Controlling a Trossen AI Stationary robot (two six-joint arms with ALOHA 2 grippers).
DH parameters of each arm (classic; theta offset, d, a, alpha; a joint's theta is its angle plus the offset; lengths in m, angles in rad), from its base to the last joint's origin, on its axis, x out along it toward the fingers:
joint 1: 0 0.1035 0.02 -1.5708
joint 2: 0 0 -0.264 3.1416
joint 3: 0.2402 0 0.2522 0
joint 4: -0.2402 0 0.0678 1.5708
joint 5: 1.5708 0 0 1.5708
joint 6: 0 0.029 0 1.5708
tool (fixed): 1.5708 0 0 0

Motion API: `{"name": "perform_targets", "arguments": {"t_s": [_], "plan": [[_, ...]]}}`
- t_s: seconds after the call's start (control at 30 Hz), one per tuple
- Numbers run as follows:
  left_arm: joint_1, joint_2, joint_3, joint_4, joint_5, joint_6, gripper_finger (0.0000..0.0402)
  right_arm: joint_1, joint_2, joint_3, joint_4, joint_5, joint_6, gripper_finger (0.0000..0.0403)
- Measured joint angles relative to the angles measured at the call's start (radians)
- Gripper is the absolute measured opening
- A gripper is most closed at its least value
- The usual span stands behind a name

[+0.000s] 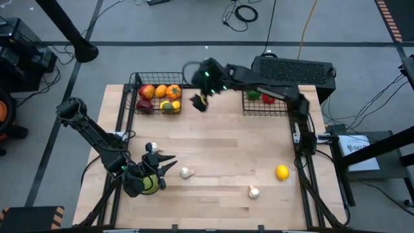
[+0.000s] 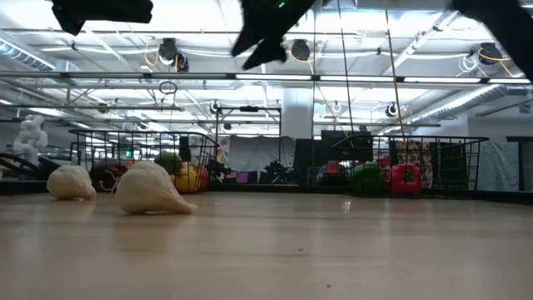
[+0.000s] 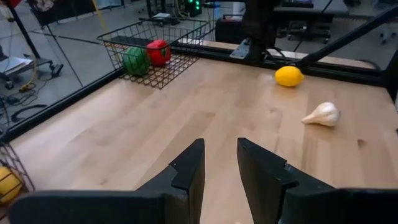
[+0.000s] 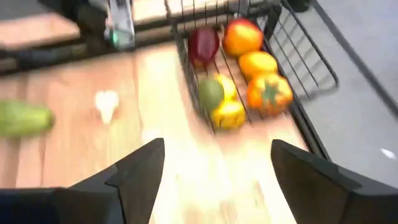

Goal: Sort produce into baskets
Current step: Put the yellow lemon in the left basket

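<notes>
I am holding my right gripper point(image 1: 199, 100) raised toward twelve o'clock, its fingers point(image 4: 140, 171) standing wide apart and empty. My left gripper point(image 1: 169, 162) is raised near seven o'clock, its fingers point(image 3: 186, 171) standing narrowly apart.

Loose garlic point(image 1: 186, 173), lemon point(image 1: 282, 171); two part-filled baskets point(image 1: 136, 81).

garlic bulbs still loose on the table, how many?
2 clearly seen in the high view: one garlic bulb just right of the left hand, another near the front edge, left of the lemon. A third may be hidden by the left hand.
</notes>
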Motion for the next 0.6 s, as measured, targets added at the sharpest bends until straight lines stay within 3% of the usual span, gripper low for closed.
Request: {"name": "perform_targets", "arguments": {"t_s": [0.17, 0.43, 0.6], "plan": [[0.000, 0.000, 0.000, 0.097, 0.040, 0.079, 0.0102, 0.105, -0.272, -0.283, 0.036, 0.135, 0.022, 0.0285], [-0.004, 0.000, 0.000, 0.217, 0.057, 0.229, 0.0102, 0.359, -0.782, -0.984, 0.352, 0.397, 0.219, 0.0285], [0.044, 0.005, 0.000, 0.230, 0.012, 0.250, 0.0102, 0.555, -0.985, -1.353, 0.585, 0.433, 0.361, 0.0285]]}}
